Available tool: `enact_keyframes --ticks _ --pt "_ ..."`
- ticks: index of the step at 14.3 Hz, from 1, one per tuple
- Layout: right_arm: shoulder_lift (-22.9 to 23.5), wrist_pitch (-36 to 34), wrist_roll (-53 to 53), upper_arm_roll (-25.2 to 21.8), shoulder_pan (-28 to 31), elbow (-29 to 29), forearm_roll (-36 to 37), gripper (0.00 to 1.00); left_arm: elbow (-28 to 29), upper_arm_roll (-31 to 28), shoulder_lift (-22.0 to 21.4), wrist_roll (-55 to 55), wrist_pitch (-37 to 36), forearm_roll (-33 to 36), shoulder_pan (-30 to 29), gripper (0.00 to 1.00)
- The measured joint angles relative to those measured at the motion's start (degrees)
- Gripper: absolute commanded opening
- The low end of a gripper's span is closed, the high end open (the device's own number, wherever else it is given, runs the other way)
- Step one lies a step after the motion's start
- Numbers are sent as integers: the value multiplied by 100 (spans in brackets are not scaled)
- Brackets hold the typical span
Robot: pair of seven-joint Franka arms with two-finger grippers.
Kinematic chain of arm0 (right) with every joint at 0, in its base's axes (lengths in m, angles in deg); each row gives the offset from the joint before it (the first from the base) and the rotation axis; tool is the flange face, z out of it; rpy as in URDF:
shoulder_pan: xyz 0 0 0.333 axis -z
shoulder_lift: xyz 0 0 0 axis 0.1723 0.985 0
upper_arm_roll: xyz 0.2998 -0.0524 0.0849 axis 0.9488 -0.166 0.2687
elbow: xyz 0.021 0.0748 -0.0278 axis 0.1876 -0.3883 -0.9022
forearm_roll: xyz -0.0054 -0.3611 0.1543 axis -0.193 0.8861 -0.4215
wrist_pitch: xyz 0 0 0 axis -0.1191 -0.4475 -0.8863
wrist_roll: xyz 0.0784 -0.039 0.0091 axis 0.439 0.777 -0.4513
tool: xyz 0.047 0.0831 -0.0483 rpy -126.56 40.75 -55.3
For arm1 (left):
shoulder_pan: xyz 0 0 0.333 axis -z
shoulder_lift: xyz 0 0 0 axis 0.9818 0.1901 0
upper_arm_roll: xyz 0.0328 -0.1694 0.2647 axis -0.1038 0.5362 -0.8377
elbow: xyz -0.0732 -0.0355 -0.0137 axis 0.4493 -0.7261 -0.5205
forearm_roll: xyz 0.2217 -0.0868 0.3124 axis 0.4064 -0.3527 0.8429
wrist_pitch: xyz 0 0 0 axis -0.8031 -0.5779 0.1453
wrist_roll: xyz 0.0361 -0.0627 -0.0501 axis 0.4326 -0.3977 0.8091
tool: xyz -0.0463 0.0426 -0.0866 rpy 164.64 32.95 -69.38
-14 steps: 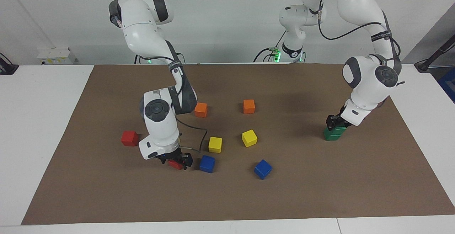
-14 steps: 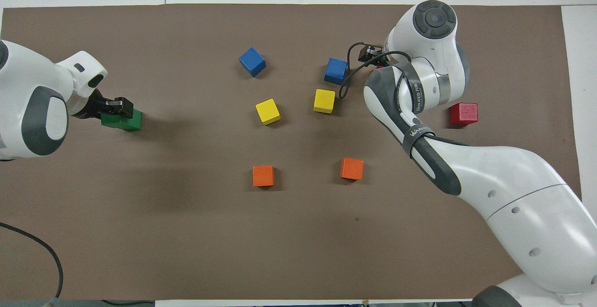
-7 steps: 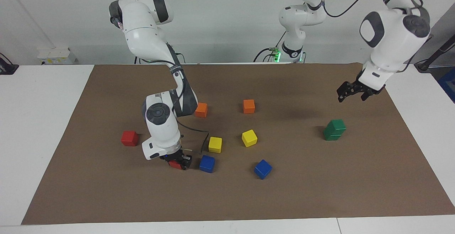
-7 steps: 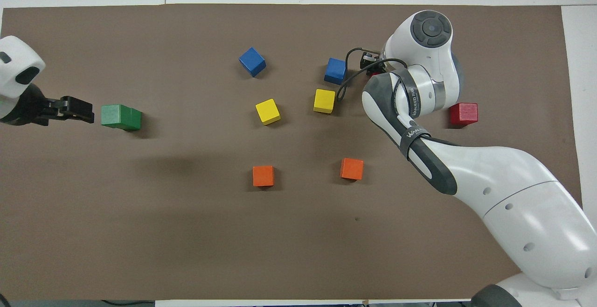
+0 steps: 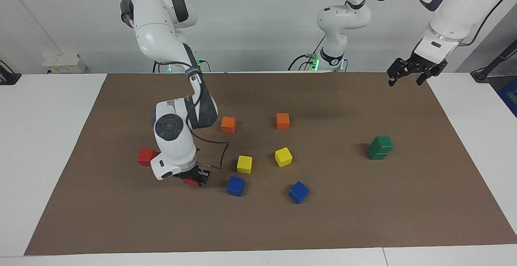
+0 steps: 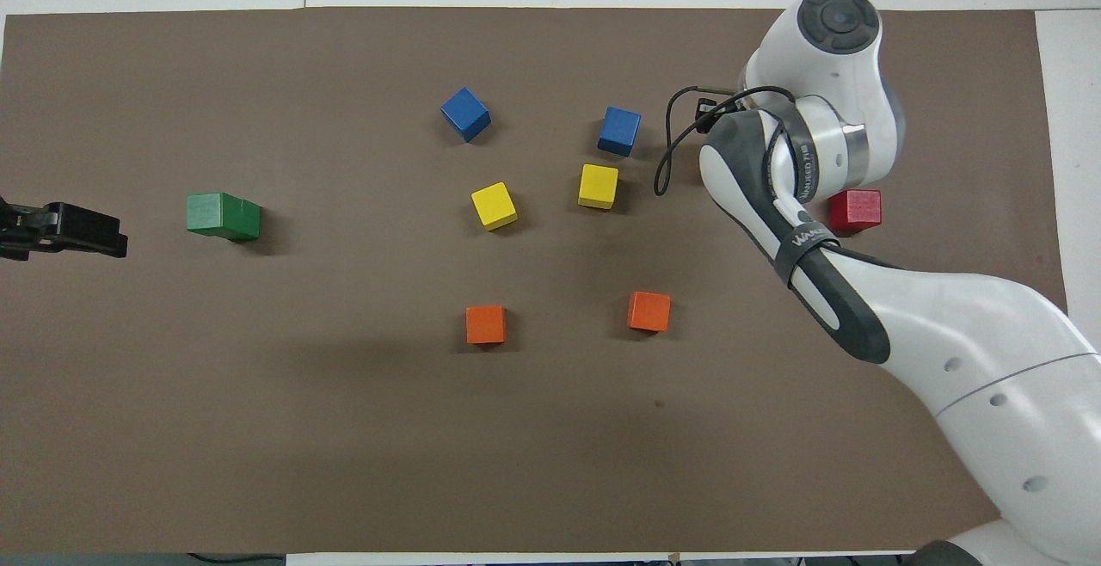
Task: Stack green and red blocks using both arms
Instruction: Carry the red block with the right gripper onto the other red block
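Two dark green blocks (image 5: 379, 148) stand stacked on the brown mat toward the left arm's end; the stack also shows in the overhead view (image 6: 222, 216). My left gripper (image 5: 405, 77) is open and empty, raised high, clear of the stack; in the overhead view (image 6: 107, 239) only its tip shows. My right gripper (image 5: 194, 178) is shut on a red block (image 5: 189, 182), held just above the mat beside a blue block. The second red block (image 5: 145, 157) sits on the mat next to the right arm's wrist, and shows in the overhead view (image 6: 855, 209). There the arm hides the held block.
Two orange blocks (image 5: 228, 124) (image 5: 282, 121), two yellow blocks (image 5: 244, 164) (image 5: 283, 157) and two blue blocks (image 5: 235, 186) (image 5: 299, 192) lie in the mat's middle. A black cable loops from the right wrist toward the yellow block.
My left gripper let go of the top green block and rose up and away from the stack. My right gripper closed on the red block.
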Motion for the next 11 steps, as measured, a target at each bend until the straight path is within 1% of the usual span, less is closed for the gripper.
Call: enact_keyframes --ticks 2,3,4,6,8,10,11 --pt "-525 -702 -762 0 323 -114 -2 0 -293 -30 271 -5 -86 0 71 100" --pt "-841 -810 -1163 -2 511 -376 -3 0 -350 -112 341 -6 -215 0 141 100" --pt "-1167 -710 -1517 -2 700 -789 -6 0 -372 -169 374 -10 -302 0 169 100" --pt "-1709 28 -2052 -4 1020 -1843 -10 0 -401 -223 375 -13 -316 0 172 100" --pt "-1961 857 -2253 -5 1150 -2695 -10 0 -449 -239 366 -13 -316 0 191 100" --pt "-2033 1428 -2304 2 1151 -3135 -10 0 -465 -252 360 -13 -317 0 196 100" --pt "-2047 1530 -2340 0 1160 -3220 -10 0 -469 -259 360 -13 -317 0 196 100"
